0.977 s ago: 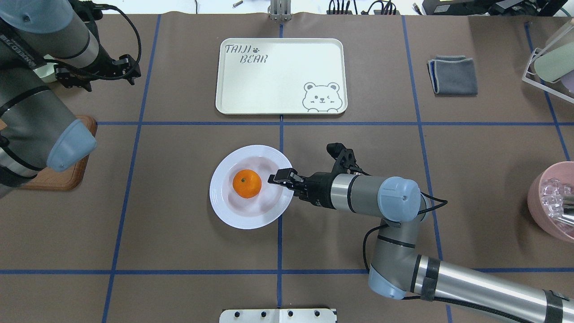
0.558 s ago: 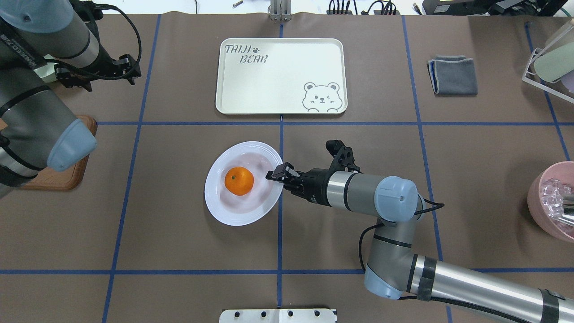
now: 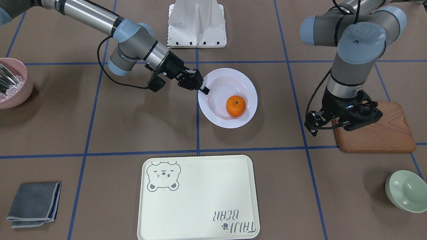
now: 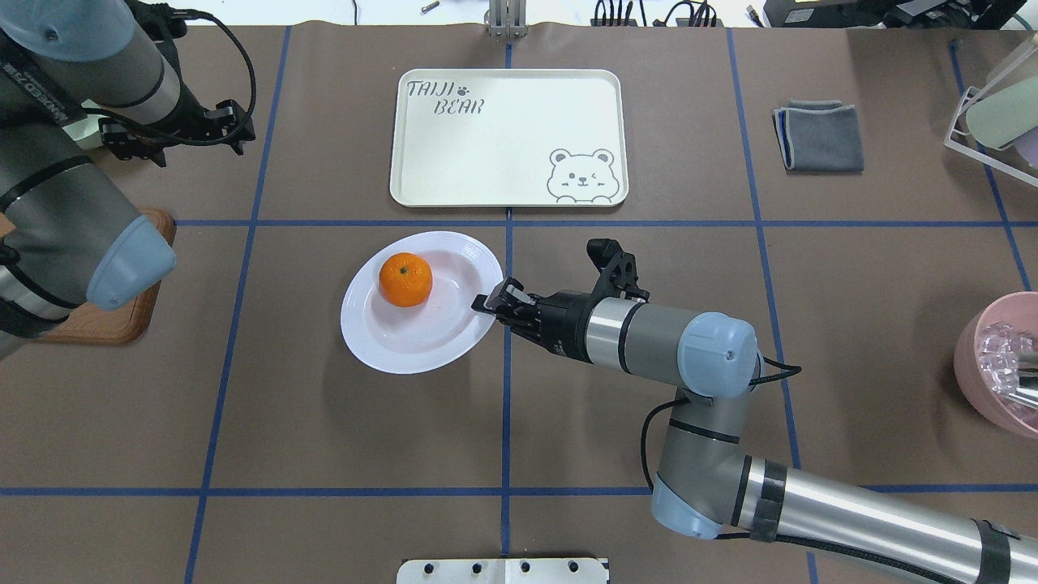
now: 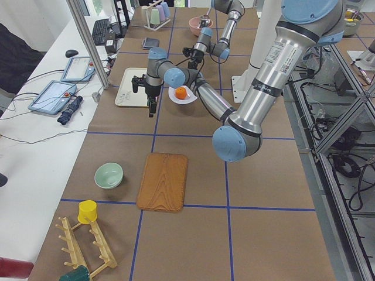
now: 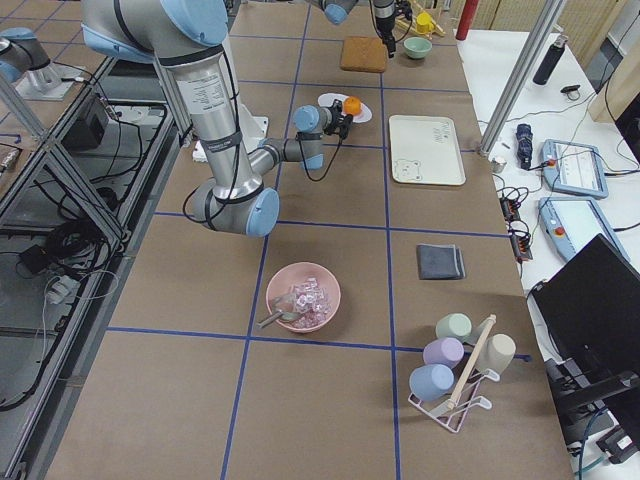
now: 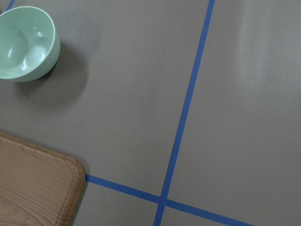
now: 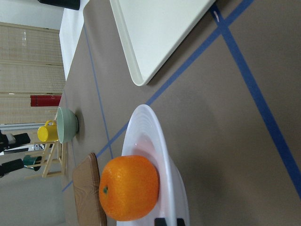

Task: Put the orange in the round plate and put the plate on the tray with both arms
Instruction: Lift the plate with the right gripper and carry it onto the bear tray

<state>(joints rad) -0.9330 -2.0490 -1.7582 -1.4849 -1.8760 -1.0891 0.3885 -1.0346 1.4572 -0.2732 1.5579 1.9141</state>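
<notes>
Pinching plate (image 4: 409, 341) rim w/ right gripper (image 4: 484, 302), tray (image 4: 519, 134) apart

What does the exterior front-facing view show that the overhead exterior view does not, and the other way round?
Only the front-facing view clearly shows the pale green bowl. Only the overhead view shows the pale green cup on a white rack at that view's right edge. Both show the orange lying in the round plate, the right gripper shut on the plate's rim, the tray, the grey cloth, the pink bowl and the wooden board.
</notes>
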